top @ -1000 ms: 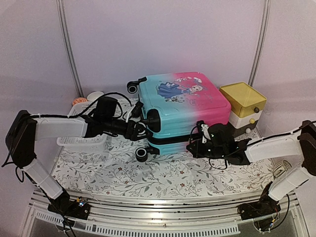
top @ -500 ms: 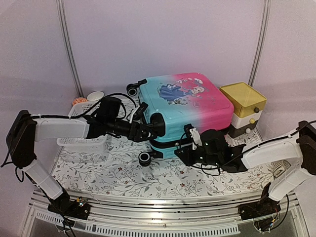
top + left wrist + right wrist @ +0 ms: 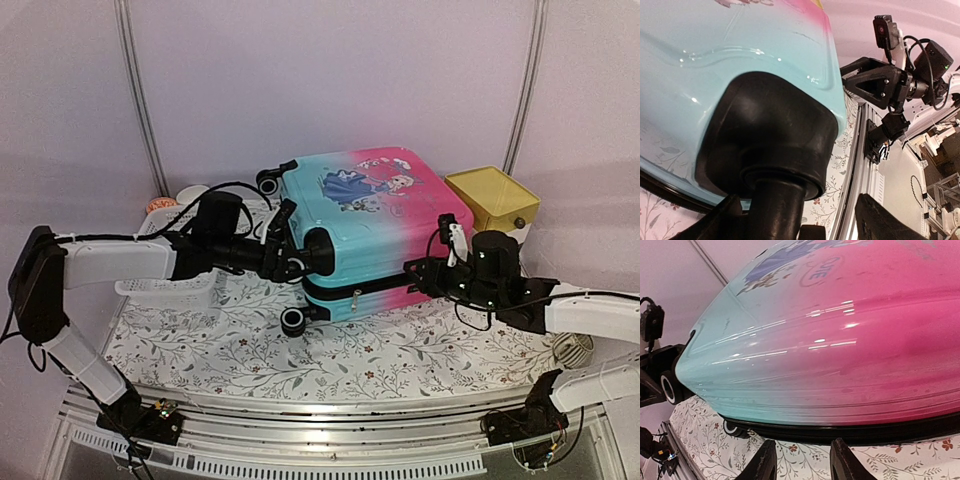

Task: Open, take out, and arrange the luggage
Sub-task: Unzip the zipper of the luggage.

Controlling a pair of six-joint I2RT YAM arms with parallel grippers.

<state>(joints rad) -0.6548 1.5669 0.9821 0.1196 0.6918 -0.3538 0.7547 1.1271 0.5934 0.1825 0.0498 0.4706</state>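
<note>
The luggage (image 3: 370, 215) lies flat in the middle of the table, turquoise on the left and pink on the right, lid shut, its black zipper band (image 3: 850, 432) closed. My left gripper (image 3: 292, 262) is at its left end, open, with the fingers on either side of a black corner wheel (image 3: 770, 135); the luggage shell (image 3: 740, 45) fills that view above the left gripper (image 3: 797, 200). My right gripper (image 3: 415, 277) is open and empty at the front right side. In the right wrist view the right gripper (image 3: 804, 462) faces the zipper band just below the shell (image 3: 840, 340).
A white perforated basket (image 3: 150, 288) sits at the left under my left arm. A yellow-topped drawer box (image 3: 492, 200) stands right of the luggage. Small bowls (image 3: 190, 192) sit at the back left. A floral cloth (image 3: 330, 350) covers the table; a metal rail (image 3: 330, 430) runs along the front.
My right gripper has moved right along the luggage's front, from its middle to the pink end. My left gripper has stayed around the corner wheel.
</note>
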